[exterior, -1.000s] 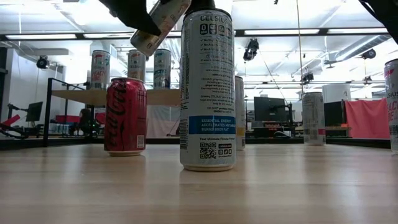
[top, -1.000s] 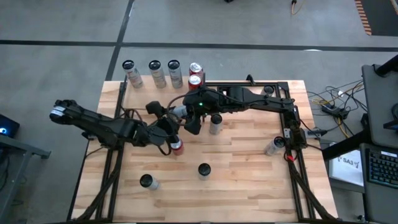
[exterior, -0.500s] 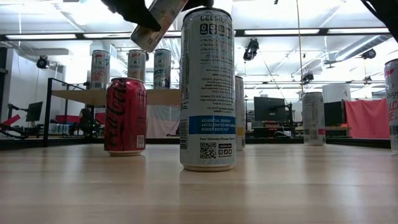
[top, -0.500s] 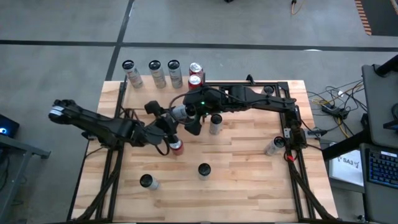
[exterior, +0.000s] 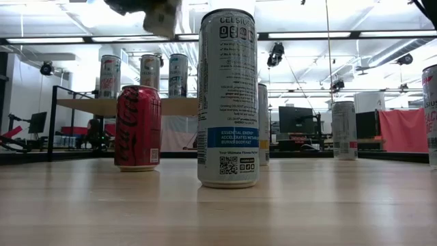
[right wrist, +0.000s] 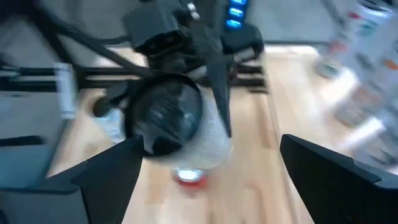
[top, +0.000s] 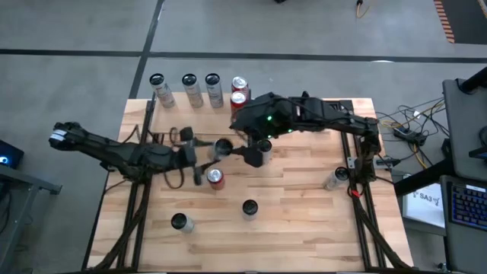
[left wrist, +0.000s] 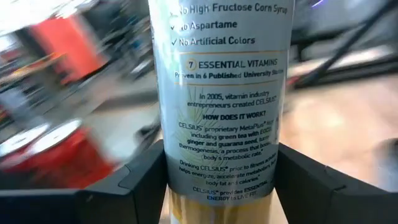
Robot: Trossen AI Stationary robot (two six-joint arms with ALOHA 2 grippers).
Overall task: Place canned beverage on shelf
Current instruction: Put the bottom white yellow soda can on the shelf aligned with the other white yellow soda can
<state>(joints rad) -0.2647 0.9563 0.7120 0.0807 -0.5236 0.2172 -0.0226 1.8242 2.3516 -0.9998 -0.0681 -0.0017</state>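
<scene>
A tall silver canned beverage [top: 223, 146] hangs in the air over the table's middle, held by my left gripper [top: 211, 151], which reaches in from the table's left. The left wrist view shows the printed can [left wrist: 221, 93] between that gripper's [left wrist: 221, 180] fingers. My right gripper [top: 247, 150] stands open just right of the can; in its wrist view [right wrist: 217, 177] the can [right wrist: 205, 143] lies ahead of the spread fingers, apart from them. The shelf [exterior: 89, 106] stands at the far left with several cans on it. My left gripper pinches the can's round side wall [left wrist: 177, 174] between its two fingers, one on each side. The fingers come about level from the table's left and lie across the can. The can stands about upright, its top up, lifted well clear of the table.
On the table stand a red cola can [top: 215, 179], a tall white can [top: 249, 207], one at the near left [top: 180, 222] and one under the right arm [top: 263, 151]. Another stands at the right edge [top: 335, 179]. Black frame bars run along both sides.
My right gripper has let go of the can and risen. My left gripper keeps the can and has tipped up, so the can has turned from a slant to about upright, still clear of the table.
</scene>
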